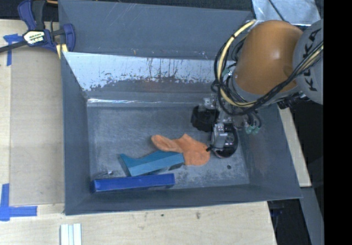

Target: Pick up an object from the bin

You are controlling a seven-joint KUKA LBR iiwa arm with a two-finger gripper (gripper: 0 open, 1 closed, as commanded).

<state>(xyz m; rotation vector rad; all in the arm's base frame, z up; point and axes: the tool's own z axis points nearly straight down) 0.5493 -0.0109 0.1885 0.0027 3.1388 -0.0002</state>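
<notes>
1. The arm (272, 57), with its rounded orange cover and looped cables, reaches into the grey metal bin (77, 128) from the right.
2. The end effector (223, 148) is low over the bin's floor, right of the middle.
3. Whether the end effector is apart or together cannot be told from this angle.
4. A limp orange cloth piece (184, 148) lies crumpled on the floor near the middle. Its right end lies right against the end effector's tip, but whether it is clamped there cannot be told.
5. A blue wedge-shaped block (151, 163) lies just left of the cloth, touching its lower edge.
6. A long flat blue bar (133, 183) rests along the front wall, just beside the block.
</notes>
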